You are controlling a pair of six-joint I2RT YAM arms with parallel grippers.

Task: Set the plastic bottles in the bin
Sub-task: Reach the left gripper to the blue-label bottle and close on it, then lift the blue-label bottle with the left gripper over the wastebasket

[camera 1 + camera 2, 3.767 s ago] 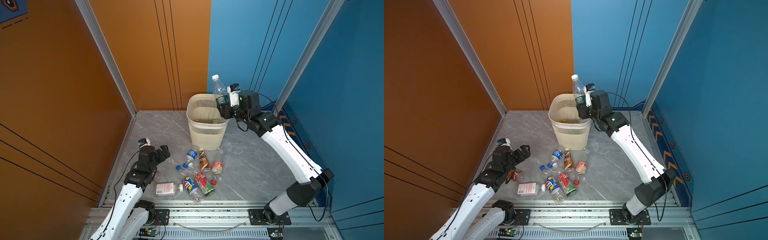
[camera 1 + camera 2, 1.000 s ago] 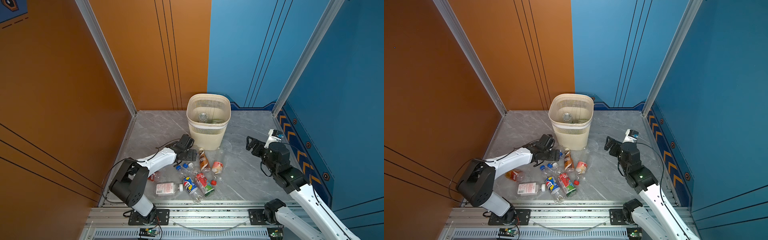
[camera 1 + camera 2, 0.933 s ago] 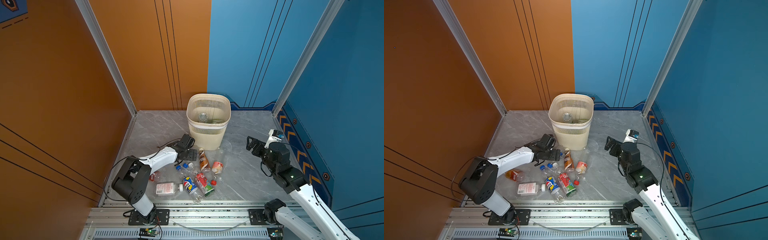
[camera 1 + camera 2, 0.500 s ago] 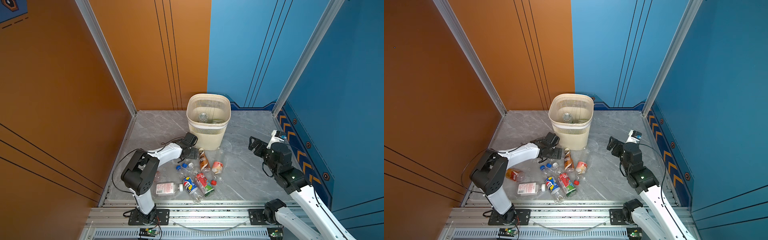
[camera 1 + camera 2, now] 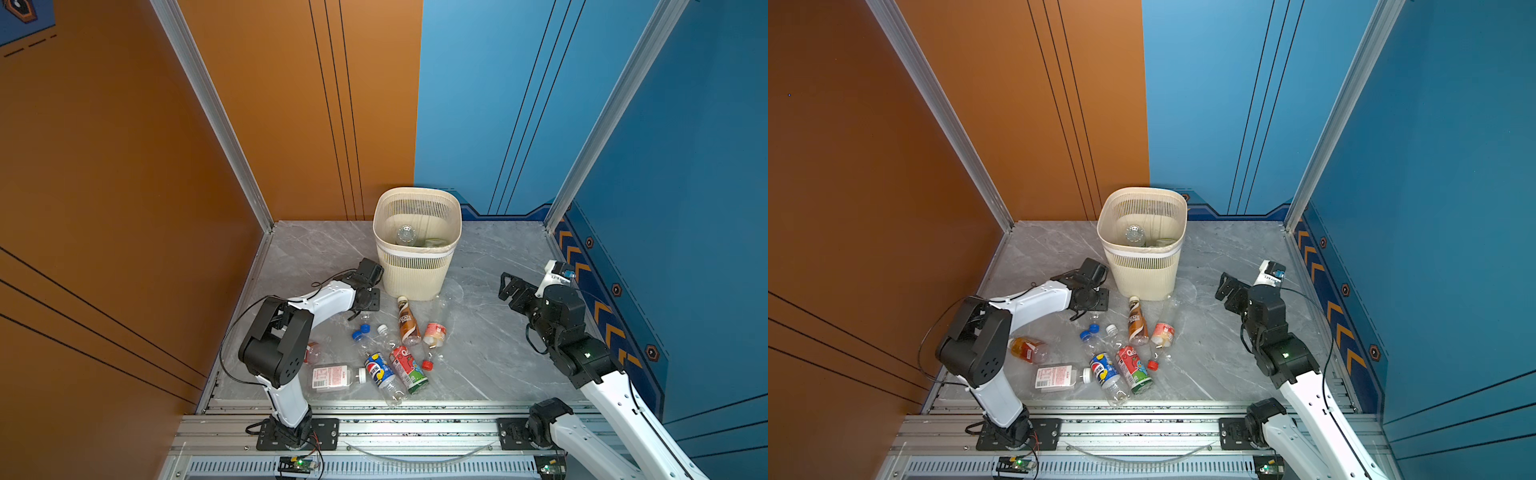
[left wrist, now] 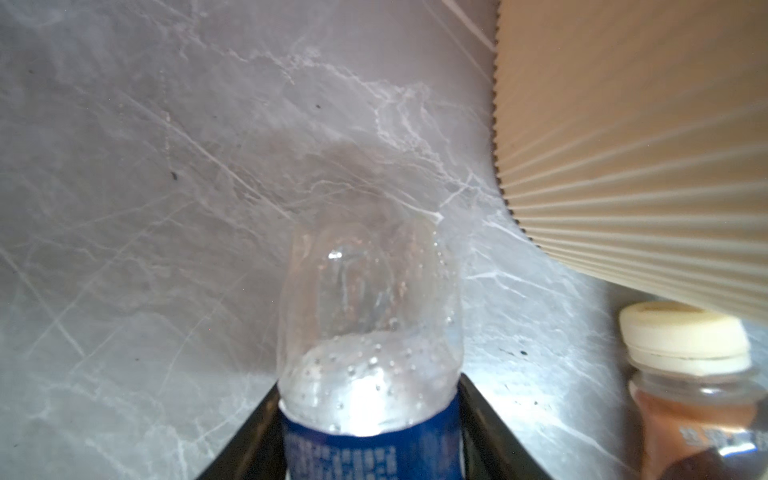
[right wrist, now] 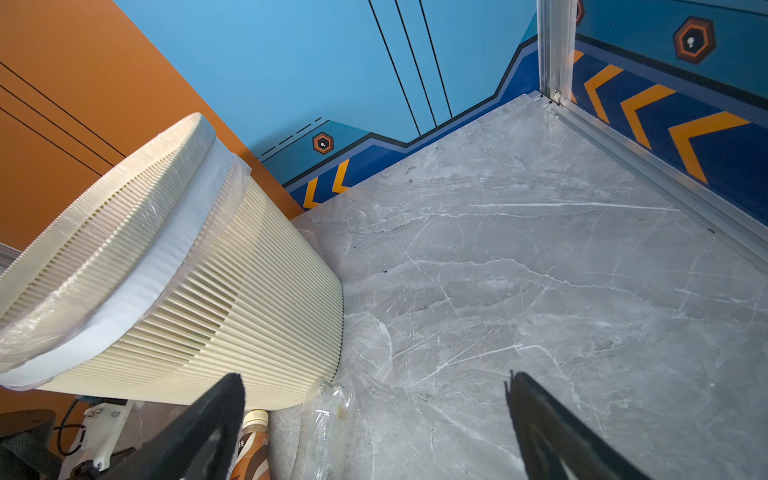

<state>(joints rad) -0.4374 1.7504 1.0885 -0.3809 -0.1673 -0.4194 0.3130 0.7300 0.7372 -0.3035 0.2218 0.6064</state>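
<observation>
- The left gripper (image 6: 368, 382) is closing on a clear blue-label bottle (image 6: 370, 316); this is shown only by the left wrist view.
- The bin (image 6: 623, 124) is seen just beside it.
- The right gripper (image 7: 374, 376) is held wide open, empty; the other bottles (image 5: 409, 365) are spread between both grippers.

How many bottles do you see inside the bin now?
1: a clear bottle, left inside the bin. The pale shape beside it may be another; more may be hidden.
</observation>
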